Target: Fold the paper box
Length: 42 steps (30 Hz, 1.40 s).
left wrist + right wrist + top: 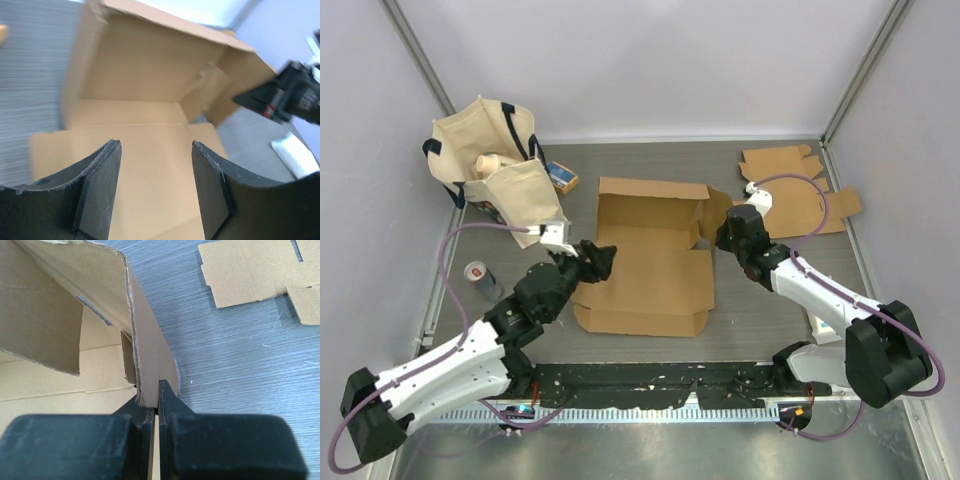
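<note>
A brown cardboard box [650,260] lies open in the middle of the table, its back wall raised and its front panel flat. My left gripper [600,262] hovers open over the box's left edge; in the left wrist view its fingers [102,185] spread above the flat panel [155,165] with nothing between them. My right gripper [725,232] is shut on the box's right side flap [713,213], holding it upright. In the right wrist view the flap [150,365] rises from between the closed jaws.
A cream tote bag [495,165] with items stands at the back left. A drink can [483,281] stands left of my left arm. Flat cardboard blanks [795,190] lie at the back right. A white object [820,325] lies near my right arm's base.
</note>
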{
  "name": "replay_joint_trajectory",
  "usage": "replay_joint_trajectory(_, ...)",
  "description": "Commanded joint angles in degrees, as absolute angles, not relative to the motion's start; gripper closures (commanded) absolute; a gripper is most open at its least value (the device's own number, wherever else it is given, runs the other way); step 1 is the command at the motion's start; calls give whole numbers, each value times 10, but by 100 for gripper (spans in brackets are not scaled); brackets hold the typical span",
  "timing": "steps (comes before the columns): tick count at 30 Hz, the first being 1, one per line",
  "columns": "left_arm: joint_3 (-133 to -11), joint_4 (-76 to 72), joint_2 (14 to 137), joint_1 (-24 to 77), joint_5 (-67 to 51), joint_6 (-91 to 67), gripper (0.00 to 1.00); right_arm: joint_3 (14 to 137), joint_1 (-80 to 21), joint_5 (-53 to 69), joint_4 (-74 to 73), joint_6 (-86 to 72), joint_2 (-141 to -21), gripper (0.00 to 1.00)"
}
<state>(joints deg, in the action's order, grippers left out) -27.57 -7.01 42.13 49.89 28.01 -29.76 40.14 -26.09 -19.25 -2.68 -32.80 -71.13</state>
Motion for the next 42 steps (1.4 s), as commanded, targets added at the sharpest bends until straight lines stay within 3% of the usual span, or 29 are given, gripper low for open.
replay_joint_trajectory(1,-286,-151,536,535,133,-277,39,437,-272,-214,-19,-363,-714,98)
replay_joint_trajectory(4,-349,-215,692,581,133,-243,44,453,-275,-216,-40,-370,-723,97)
replay_joint_trajectory(8,-390,-368,844,595,99,-241,71,475,-285,-223,-68,-381,-729,96)
replay_joint_trajectory(11,-436,-424,942,598,94,-253,81,476,-291,-229,-69,-384,-725,96)
replay_joint_trajectory(18,-464,-462,1057,597,161,-356,100,497,-304,-235,-91,-383,-729,96)
replay_joint_trajectory(22,-446,-433,1071,585,193,-416,100,508,-309,-236,-98,-381,-733,96)
replay_joint_trajectory(25,-418,-497,1039,577,114,-387,99,506,-310,-243,-98,-372,-736,96)
replay_joint_trajectory(28,-431,-432,979,578,59,-361,92,499,-309,-244,-89,-351,-736,96)
replay_joint_trajectory(30,-417,-436,948,578,53,-359,79,494,-309,-247,-83,-331,-730,97)
replay_joint_trajectory(32,-399,-421,906,578,74,-362,65,492,-309,-250,-77,-320,-728,97)
replay_joint_trajectory(34,-392,-396,890,576,114,-361,61,492,-310,-252,-78,-310,-727,97)
replay_joint_trajectory(36,-399,-367,889,566,148,-374,64,491,-309,-250,-78,-309,-728,97)
replay_joint_trajectory(37,-418,-318,893,561,170,-385,73,490,-310,-248,-77,-310,-729,97)
replay_joint_trajectory(40,-442,-287,931,540,183,-428,87,489,-309,-242,-74,-313,-732,98)
replay_joint_trajectory(42,-448,-290,960,538,190,-446,90,492,-309,-239,-75,-314,-732,98)
